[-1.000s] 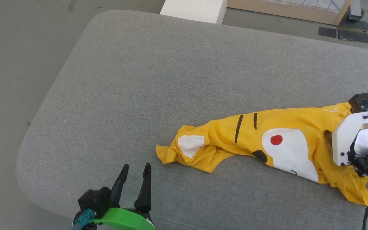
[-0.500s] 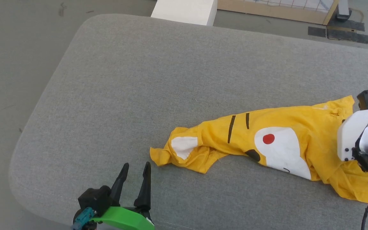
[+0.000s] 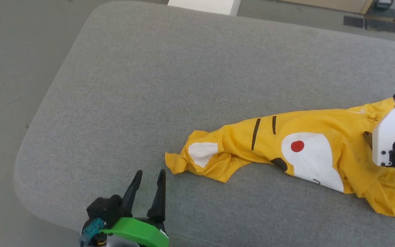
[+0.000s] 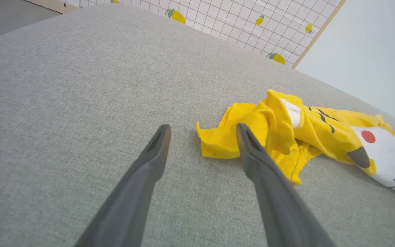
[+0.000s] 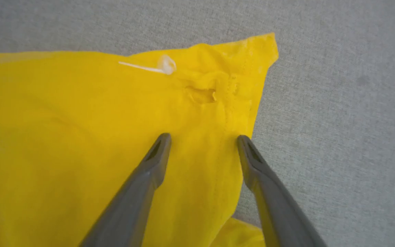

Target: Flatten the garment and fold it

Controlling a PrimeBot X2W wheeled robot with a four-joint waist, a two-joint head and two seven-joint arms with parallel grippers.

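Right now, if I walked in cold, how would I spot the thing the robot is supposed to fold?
Find the broad grey fabric-covered surface in front of the robot. Toward the robot's right side of it lies a T-shirt, rumpled into a long strip. It is bright yellow against the plain grey, printed with white patches, a red dot and short black stripes.

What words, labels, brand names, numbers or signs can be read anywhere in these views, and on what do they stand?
None can be read.
On the garment: a print of white patches, a red dot and black stripes, no letters.
On the white scrap lying on it: too small to show any writing.
On the gridded panel: lemon pictures, no words.
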